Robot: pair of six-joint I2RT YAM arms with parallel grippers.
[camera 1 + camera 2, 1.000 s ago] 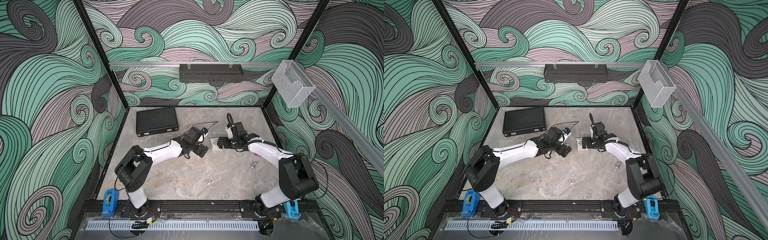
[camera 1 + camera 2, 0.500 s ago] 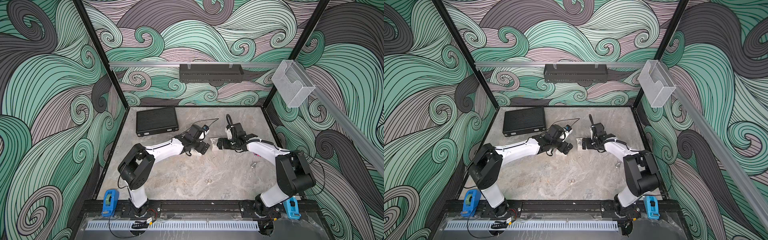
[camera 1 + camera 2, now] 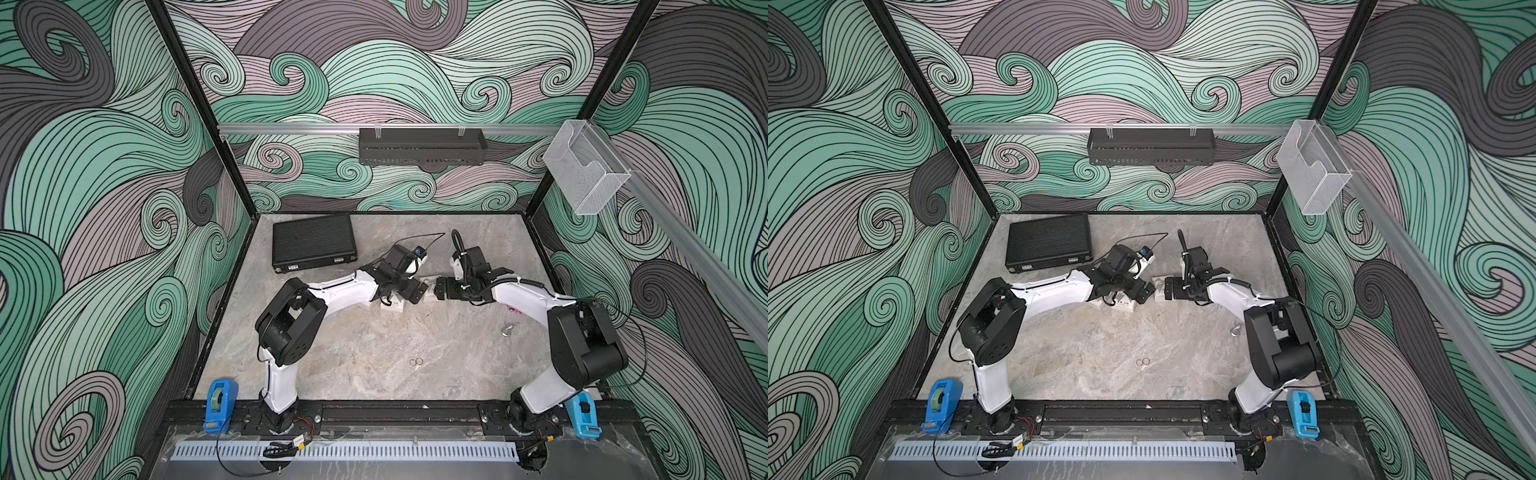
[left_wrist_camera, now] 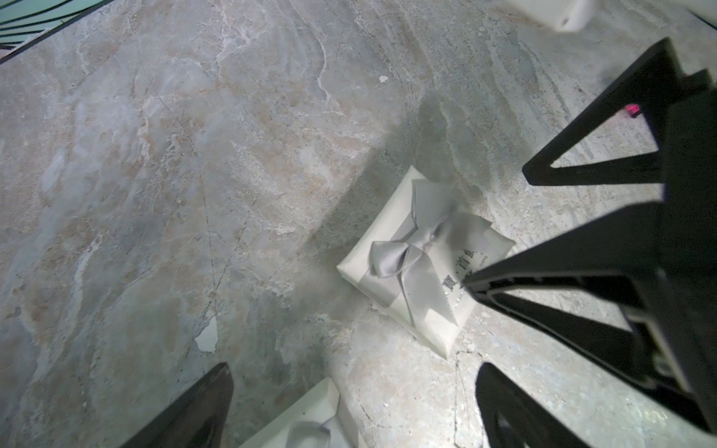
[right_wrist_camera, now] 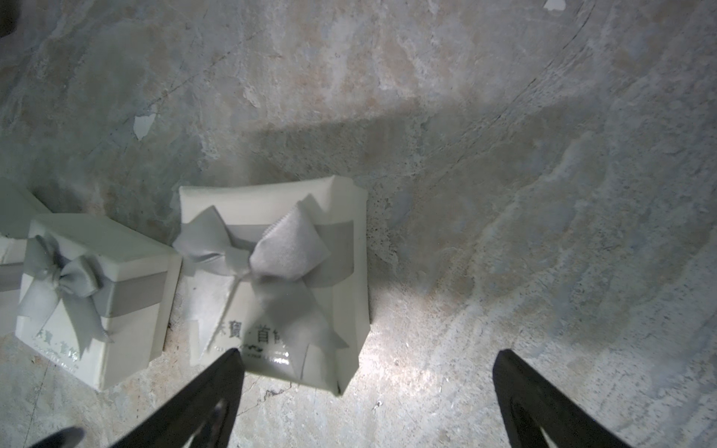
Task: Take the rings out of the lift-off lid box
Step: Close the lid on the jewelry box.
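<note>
Poised low over the mottled grey stone desk (image 3: 357, 340), with the left fingers (image 4: 201, 407) spread wide and empty and the right fingers (image 5: 217, 384) likewise apart, gripping nothing. Aimed from opposite sides at a small white cardboard box with a grey satin bow (image 5: 248, 201), lid on, likely so as to pin the base from one side and lift the lid from the other. Crowded just beside it by a second bowed white box (image 5: 128, 252), hence little room for a straddle. Lying well apart, toward the desk's front: two thin silvery rings (image 3: 417, 362), side by side, seemingly out already. Any others hidden, presumably inside.
</note>
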